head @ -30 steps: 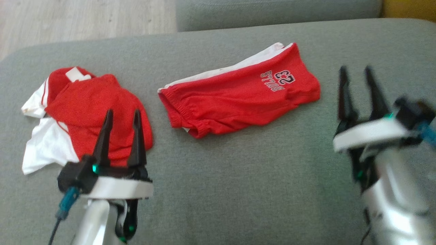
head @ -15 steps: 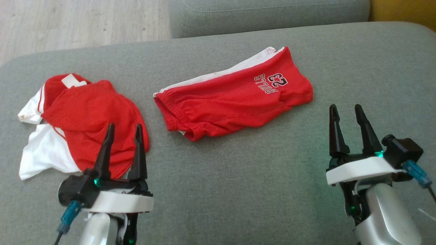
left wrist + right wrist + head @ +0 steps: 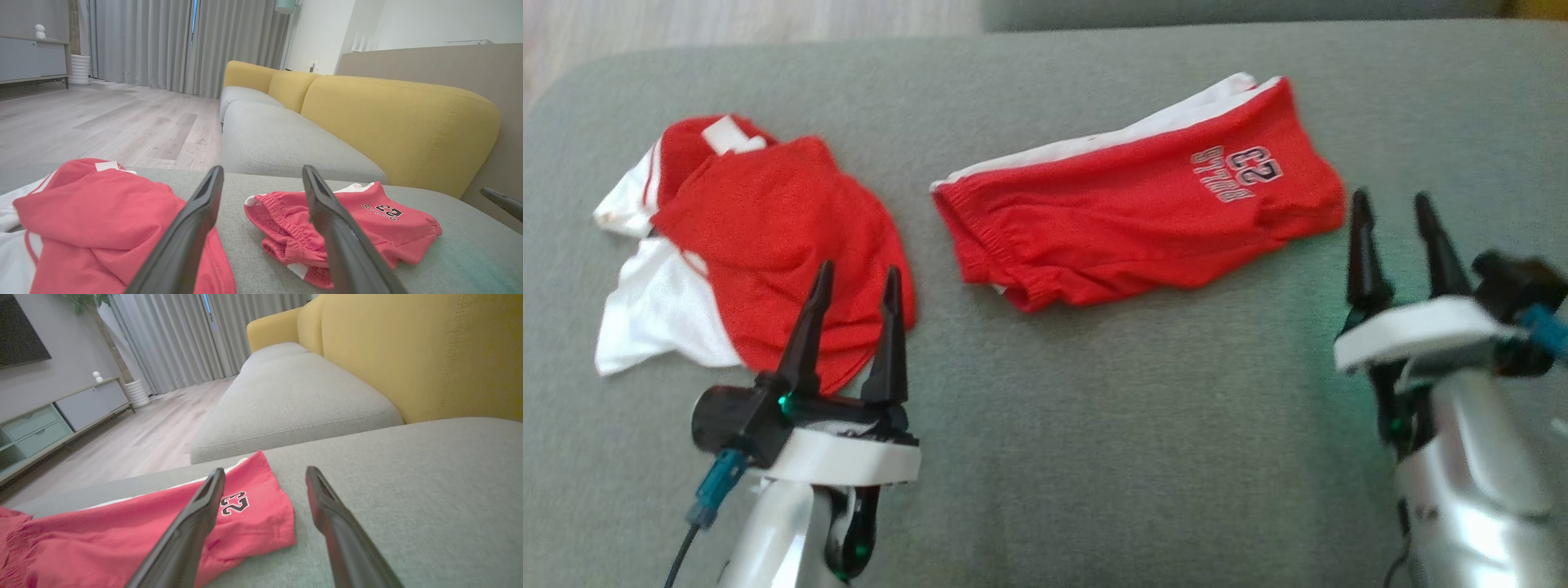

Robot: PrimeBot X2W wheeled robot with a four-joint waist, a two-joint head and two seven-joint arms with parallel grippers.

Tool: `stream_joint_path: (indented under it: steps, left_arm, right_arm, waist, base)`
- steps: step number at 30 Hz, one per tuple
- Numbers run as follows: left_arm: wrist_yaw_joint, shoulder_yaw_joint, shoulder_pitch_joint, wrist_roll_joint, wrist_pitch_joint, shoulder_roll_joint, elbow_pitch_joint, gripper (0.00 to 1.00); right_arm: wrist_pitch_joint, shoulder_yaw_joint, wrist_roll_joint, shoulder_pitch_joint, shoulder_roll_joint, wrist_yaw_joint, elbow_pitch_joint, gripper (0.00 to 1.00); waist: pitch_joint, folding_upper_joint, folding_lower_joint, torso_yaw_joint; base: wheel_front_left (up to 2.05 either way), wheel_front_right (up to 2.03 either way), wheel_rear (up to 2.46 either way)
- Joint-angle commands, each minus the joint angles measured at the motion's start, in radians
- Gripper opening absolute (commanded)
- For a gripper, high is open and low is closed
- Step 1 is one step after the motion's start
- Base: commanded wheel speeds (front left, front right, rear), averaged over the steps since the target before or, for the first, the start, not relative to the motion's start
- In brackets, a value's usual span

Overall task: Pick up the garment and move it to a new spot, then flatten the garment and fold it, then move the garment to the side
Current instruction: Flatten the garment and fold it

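Both tools stand wide, with nothing between their fingers. In the head view the left tool (image 3: 859, 271) rises at the lower left. Its tips overlap the near edge of the jersey (image 3: 768, 245), and contact cannot be judged. The right tool (image 3: 1390, 198) stands at the right, tips just beside the right end of the shorts (image 3: 1143, 220) and clear of the cloth.

Seen from its own wrist, the left tool (image 3: 262, 168) looks low across the seat (image 3: 253, 253), with the jersey (image 3: 94, 212) by its left finger and the shorts (image 3: 367, 220) behind its right. On the other wrist, the right tool (image 3: 266, 469) has its left finger across the printed corner of the shorts (image 3: 122, 539).

The shorts lie mid-seat (image 3: 1135, 425). They are red and folded fairly flat, with the elastic waistband bunched at the left and a white strip along the far edge. A black-and-white "23" with lettering sits near the right end. The jersey, red with white panels, is a crumpled heap at the left, apart from the shorts.

Half a second ago the right tool's tips stood short of the shorts' end with more bare seat between; now they are level with it. The whole head view has shifted, so the camera moved. The garments lie as before relative to each other, the left tool keeps its place over the jersey, and both tools are as wide as before.
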Motion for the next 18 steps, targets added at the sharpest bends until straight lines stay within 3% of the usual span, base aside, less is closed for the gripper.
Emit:
stream_joint_path:
  steps: [1, 11, 18]
  left_arm:
    - [-0.005, 0.017, -0.044, -0.011, -0.005, 0.002, -0.033, 1.00]
    - [-0.005, -0.033, -0.085, -0.036, -0.005, 0.002, -0.028, 1.00]
    - [-0.002, -0.054, -0.094, -0.047, -0.005, 0.002, -0.029, 1.00]
  right_arm:
    - [0.024, -0.014, -0.001, -0.070, 0.004, 0.002, 0.014, 1.00]
    - [0.126, -0.193, -0.042, -0.244, -0.018, 0.002, 0.275, 1.00]
    - [0.130, -0.268, -0.132, -0.320, -0.033, 0.002, 0.442, 1.00]
  waist:
    - [0.038, -0.0001, -0.0002, 0.042]
    - [0.089, -0.0001, -0.0002, 0.133]
    - [0.107, -0.0001, -0.0002, 0.168]
  base:
    - [0.00, 0.00, 0.00]
    - [0.00, 0.00, 0.00]
    - [0.00, 0.00, 0.00]
